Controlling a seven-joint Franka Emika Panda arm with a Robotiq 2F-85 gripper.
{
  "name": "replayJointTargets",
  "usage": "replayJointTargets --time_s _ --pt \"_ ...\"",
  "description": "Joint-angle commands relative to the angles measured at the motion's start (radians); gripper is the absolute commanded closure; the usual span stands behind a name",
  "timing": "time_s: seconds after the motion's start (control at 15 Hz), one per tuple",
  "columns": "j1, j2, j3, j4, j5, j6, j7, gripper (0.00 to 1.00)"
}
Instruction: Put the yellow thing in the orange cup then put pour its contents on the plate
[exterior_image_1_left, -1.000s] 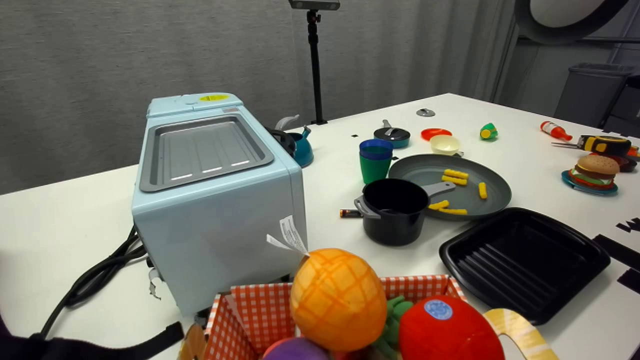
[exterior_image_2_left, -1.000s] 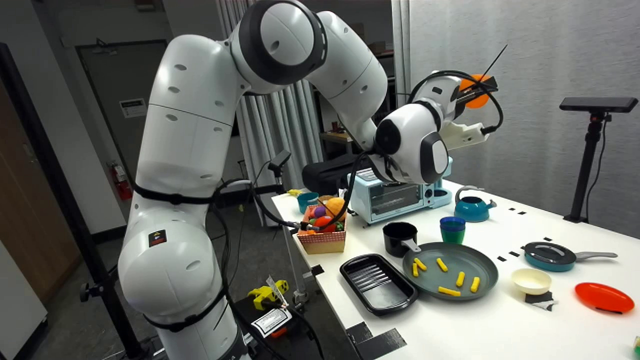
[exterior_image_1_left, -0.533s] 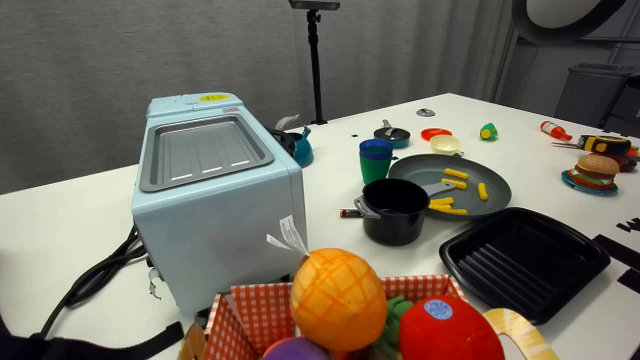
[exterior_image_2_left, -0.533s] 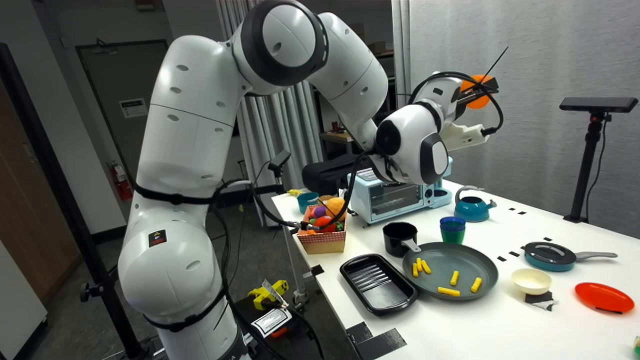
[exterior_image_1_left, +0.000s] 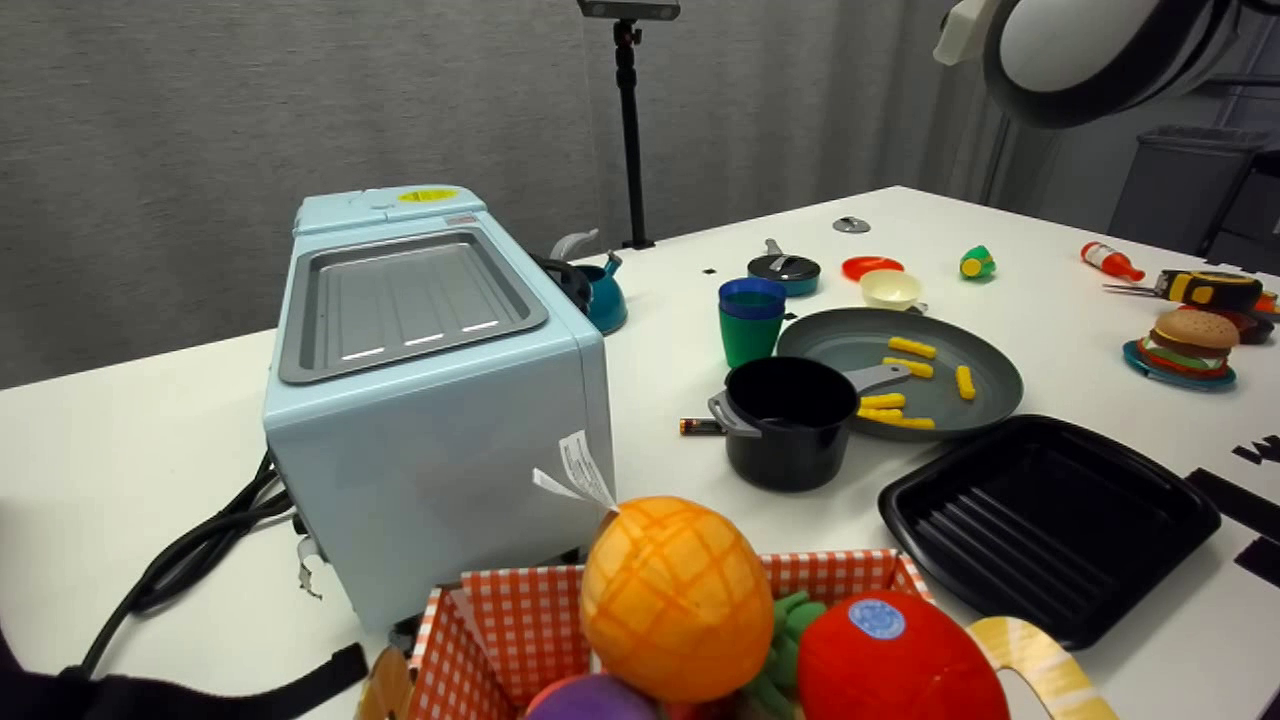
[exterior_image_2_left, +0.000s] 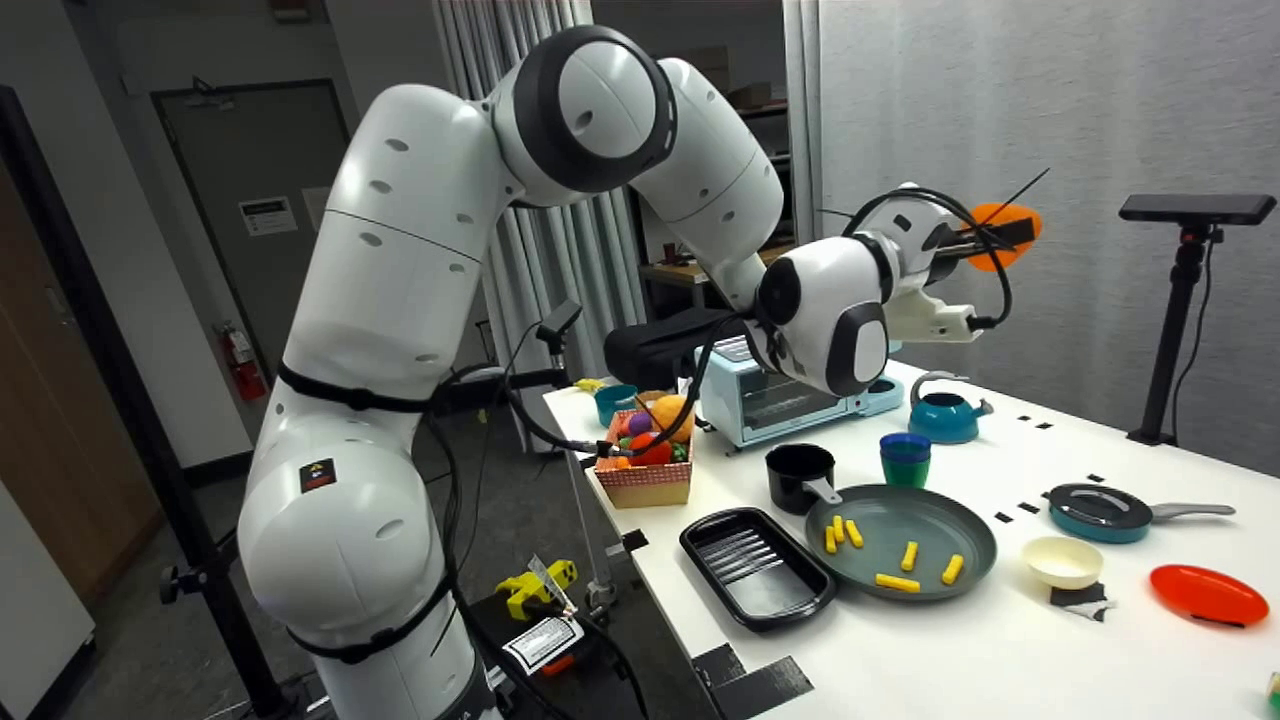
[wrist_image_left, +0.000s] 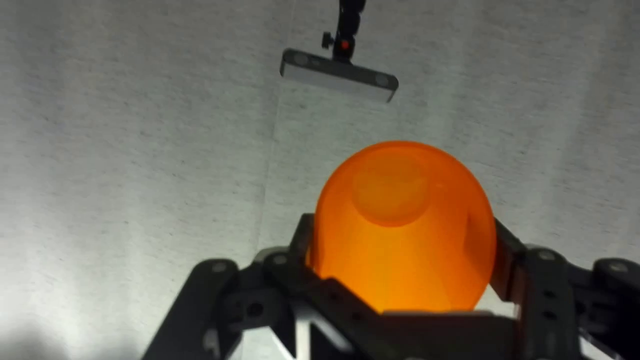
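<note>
My pincer is clamped on the orange cup, pressing from both sides. Held high; can't tell which way its mouth points. No contents that I can make out.

Clock is about the plate as an exterior view shows it. All six yellow sticks lie on it: three bunched at 9, one mid-plate, one at 4, one at 6. I'd call the pour done; setting the cup down is probably what's left.

Risks: cup looks thin, so over-squeezing could buckle it and pop it out. Too slack, it drops from height. Dipping low over the plate could flick sticks past the rim, likeliest those at 6 and 9.

Obstacles: stack of blue and green cups at 12, near the rim, tall enough to clip and topple. Pot at 10, handle by the rim, touching or not I can't say. Tray at 9, just beside the plate. Bowl at 3. Kettle at 1, below me in that view; depth unclear. Oven at 11, limits any low swing that way.
</note>
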Motion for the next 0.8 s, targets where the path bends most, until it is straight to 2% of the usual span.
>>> replayJointTargets --time_s 0.0,0.2,0.4,0.6,0.73 --pt "0.021 0.013 -0.011 0.1 0.165 -0.207 -0.029 0.48" --pt "0.041 0.016 -0.037 0.183 0.305 -0.435 -0.05 0.48" --pt "0.092 0.029 -0.116 0.264 0.445 -0.659 -0.079 0.48" --pt "0.2 0.048 -0.286 0.306 0.522 -0.87 -0.045 0.48" --pt "0.293 0.071 -0.439 0.313 0.484 -1.016 0.03 0.48"
